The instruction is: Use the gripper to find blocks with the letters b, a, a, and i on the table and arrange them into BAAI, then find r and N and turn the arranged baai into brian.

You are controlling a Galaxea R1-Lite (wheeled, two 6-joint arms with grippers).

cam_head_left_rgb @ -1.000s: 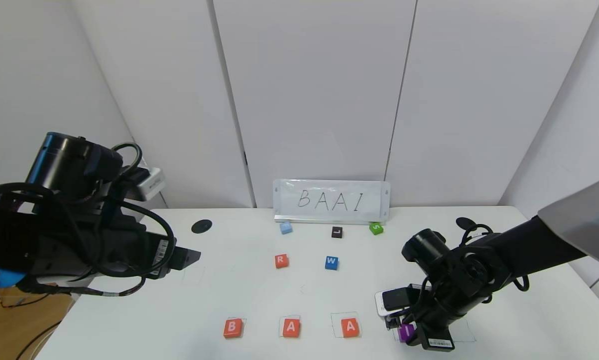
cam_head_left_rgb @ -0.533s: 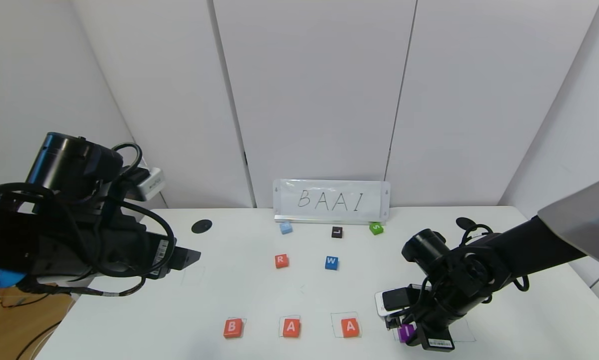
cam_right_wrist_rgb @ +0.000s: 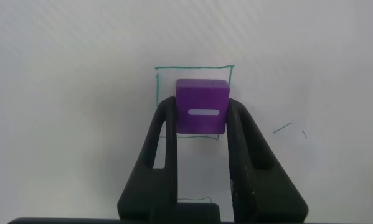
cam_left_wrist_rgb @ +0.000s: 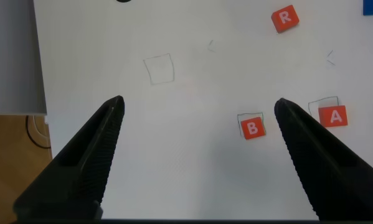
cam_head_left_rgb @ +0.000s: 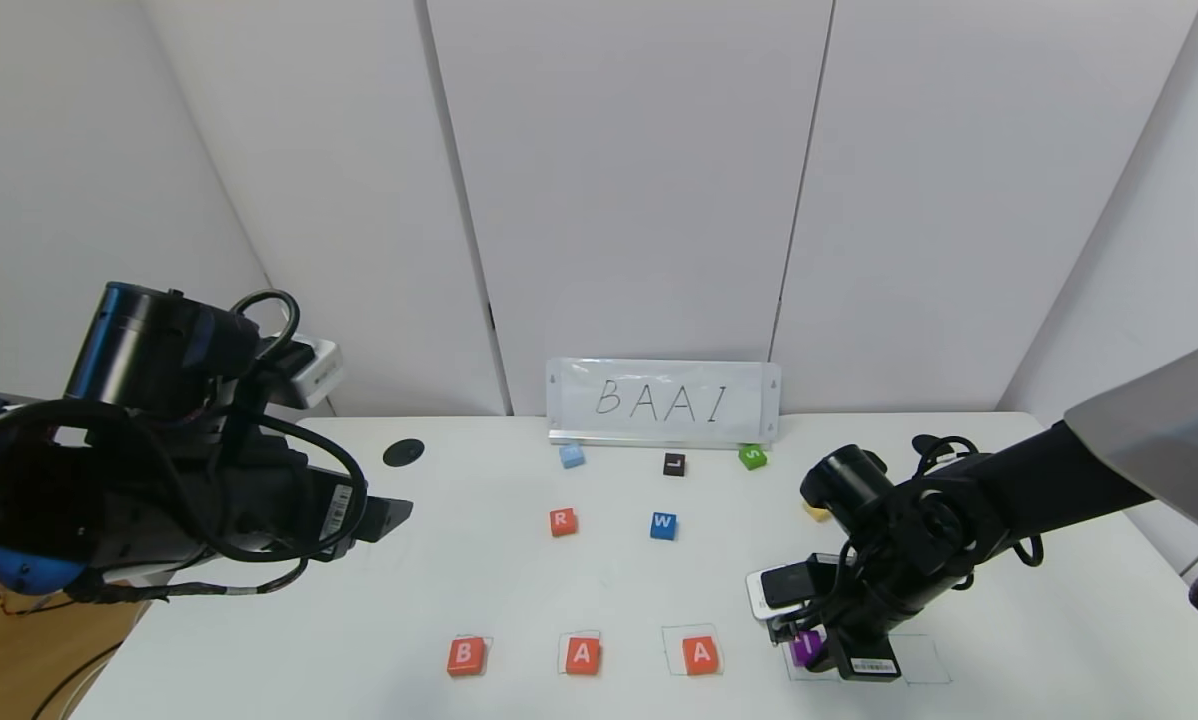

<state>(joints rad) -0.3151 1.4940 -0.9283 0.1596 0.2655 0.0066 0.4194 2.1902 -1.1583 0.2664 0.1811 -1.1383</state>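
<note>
Along the front of the white table (cam_head_left_rgb: 519,590) lie orange-red blocks B (cam_head_left_rgb: 465,655), A (cam_head_left_rgb: 582,655) and A (cam_head_left_rgb: 700,655), each on a drawn square. To their right, my right gripper (cam_head_left_rgb: 809,650) is shut on the purple I block (cam_head_left_rgb: 807,648), held over a green-outlined square (cam_right_wrist_rgb: 195,70). In the right wrist view the purple block (cam_right_wrist_rgb: 202,93) sits between the fingertips of that gripper (cam_right_wrist_rgb: 202,112). The orange-red R (cam_head_left_rgb: 562,521) lies mid-table. N is out of view. My left gripper (cam_head_left_rgb: 389,517) hovers open at the left, above B (cam_left_wrist_rgb: 253,127).
A blue W block (cam_head_left_rgb: 663,525), a black L (cam_head_left_rgb: 673,464), a green S (cam_head_left_rgb: 752,457), a light blue block (cam_head_left_rgb: 572,456) and a yellow block (cam_head_left_rgb: 816,512) lie farther back. A sign reading BAAI (cam_head_left_rgb: 664,402) stands at the back wall. Black discs (cam_head_left_rgb: 403,452) mark the table.
My right arm has drawn slightly back from the front edge with the purple block in it, uncovering the yellow block. The left arm has shifted a little to the right.
</note>
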